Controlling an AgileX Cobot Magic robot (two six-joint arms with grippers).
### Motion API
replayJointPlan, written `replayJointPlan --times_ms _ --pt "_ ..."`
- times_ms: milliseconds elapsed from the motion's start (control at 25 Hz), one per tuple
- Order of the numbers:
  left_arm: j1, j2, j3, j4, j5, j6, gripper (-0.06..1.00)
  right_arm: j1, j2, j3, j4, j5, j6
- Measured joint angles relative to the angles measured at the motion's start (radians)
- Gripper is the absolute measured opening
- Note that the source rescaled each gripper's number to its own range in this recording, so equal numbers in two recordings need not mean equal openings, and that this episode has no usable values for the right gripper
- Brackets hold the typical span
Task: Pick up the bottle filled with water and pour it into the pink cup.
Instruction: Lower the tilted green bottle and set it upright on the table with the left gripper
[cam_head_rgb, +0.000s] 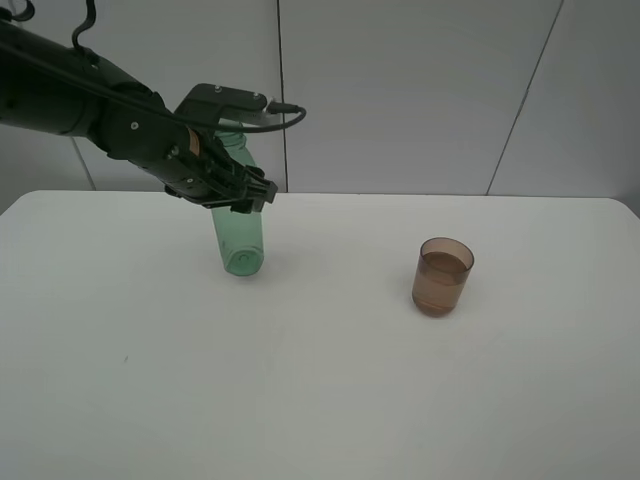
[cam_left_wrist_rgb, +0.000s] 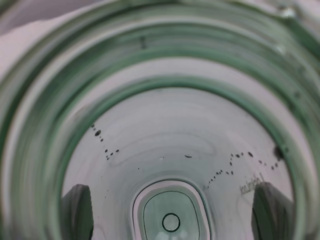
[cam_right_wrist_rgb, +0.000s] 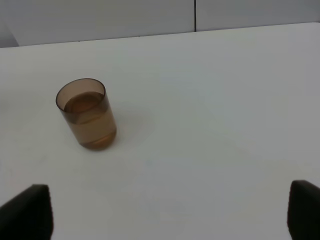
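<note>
The green transparent bottle (cam_head_rgb: 240, 240) stands at the table's back left, leaning a little, with its base on or just above the table top. My left gripper (cam_head_rgb: 235, 195) is shut on the bottle's upper body. The left wrist view looks down the bottle (cam_left_wrist_rgb: 170, 125); only droplets cling inside, and the fingers (cam_left_wrist_rgb: 77, 210) show dimly through its wall. The pink cup (cam_head_rgb: 442, 277) stands upright to the right of the middle, apart from the bottle, and holds liquid to about two thirds. My right gripper (cam_right_wrist_rgb: 170, 215) is open, short of the cup (cam_right_wrist_rgb: 87, 115), and out of the high view.
The white table (cam_head_rgb: 320, 400) carries only the bottle and the cup. A light panelled wall (cam_head_rgb: 400, 90) runs behind the table's back edge. The left arm (cam_head_rgb: 70, 95) reaches in from the upper left.
</note>
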Motion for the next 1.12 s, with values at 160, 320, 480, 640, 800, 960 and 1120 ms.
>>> replayJointPlan --times_ms 160,320,480,640,800,960,1120 --pt "0.003 0.000 0.002 -0.002 -0.001 0.000 0.01 0.000 0.000 0.000 0.000 0.000 0.000" --pt "0.003 0.013 0.002 -0.003 -0.001 0.000 0.01 0.000 0.000 0.000 0.000 0.000 0.000" --pt "0.003 0.033 0.004 -0.005 0.003 0.000 0.01 0.000 0.000 0.000 0.000 0.000 0.000" --pt "0.003 0.033 0.006 -0.005 0.001 0.000 0.01 0.000 0.000 0.000 0.000 0.000 0.000" --pt "0.003 0.033 0.009 -0.006 0.001 0.000 0.01 0.000 0.000 0.000 0.000 0.000 0.000" --pt "0.003 0.033 0.009 -0.010 0.004 0.000 0.01 0.000 0.000 0.000 0.000 0.000 0.000" --pt "0.003 0.033 0.009 -0.014 0.022 0.000 0.01 0.000 0.000 0.000 0.000 0.000 0.000"
